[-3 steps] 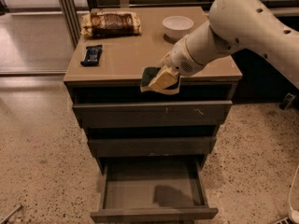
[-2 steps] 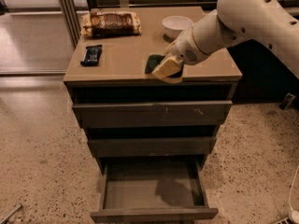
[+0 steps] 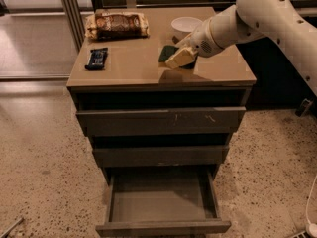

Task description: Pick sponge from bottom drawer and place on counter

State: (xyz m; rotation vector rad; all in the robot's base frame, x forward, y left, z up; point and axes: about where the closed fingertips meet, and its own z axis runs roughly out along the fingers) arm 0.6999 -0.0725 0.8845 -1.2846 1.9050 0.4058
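Note:
The dark green sponge [image 3: 167, 53] is held in my gripper [image 3: 177, 57], just above the tan counter [image 3: 133, 66] near its right middle. The gripper comes in from the right on the white arm and is shut on the sponge; the cream finger [image 3: 181, 57] covers part of it. The bottom drawer [image 3: 161, 202] stands pulled open below, and its inside looks empty.
On the counter are a dark blue snack bar [image 3: 96, 58] at the left, a brown snack bag [image 3: 117, 25] at the back left, and a white bowl [image 3: 185, 24] just behind the gripper. The top drawer [image 3: 161, 120] is slightly open. Speckled floor surrounds the cabinet.
My gripper has carried the sponge from over the counter's front edge upward and farther back over the counter, toward the white bowl.

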